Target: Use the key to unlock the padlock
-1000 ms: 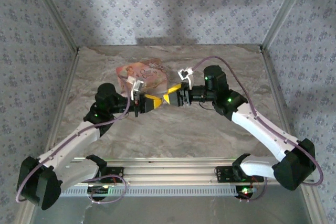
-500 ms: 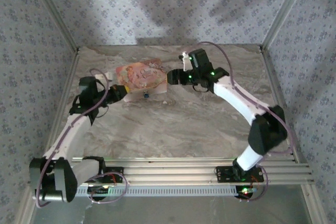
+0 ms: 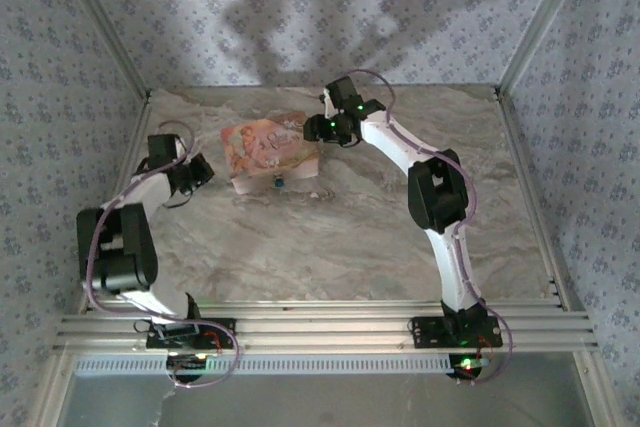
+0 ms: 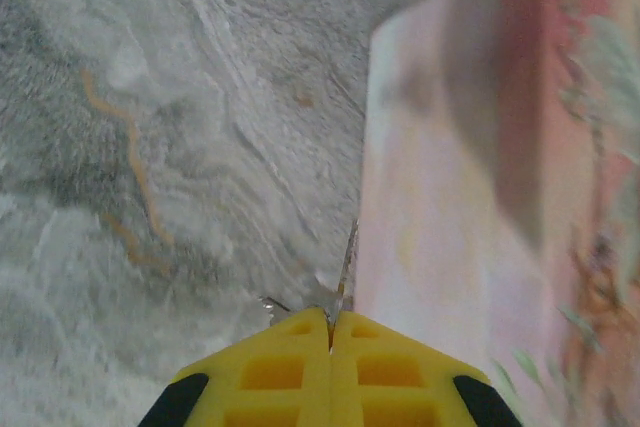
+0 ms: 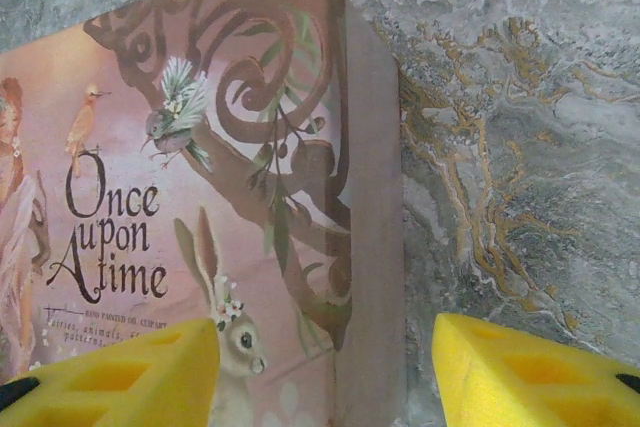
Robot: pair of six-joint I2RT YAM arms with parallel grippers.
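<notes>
Padlock (image 3: 277,183) lies at the near edge of the pink box (image 3: 265,147), touching or just beside it. It looks light, rigid and slick, likely to skid; pinch the blue body, not the thin shackle. Key (image 4: 346,265) is thin and stiff, clamped between the closed pads of the left gripper (image 4: 331,325), left of the box. Right gripper (image 5: 327,337) is spread, empty, over the box's far corner. Top view places the padlock; the left wrist view gives the key grip, too small to make out from above.
</notes>
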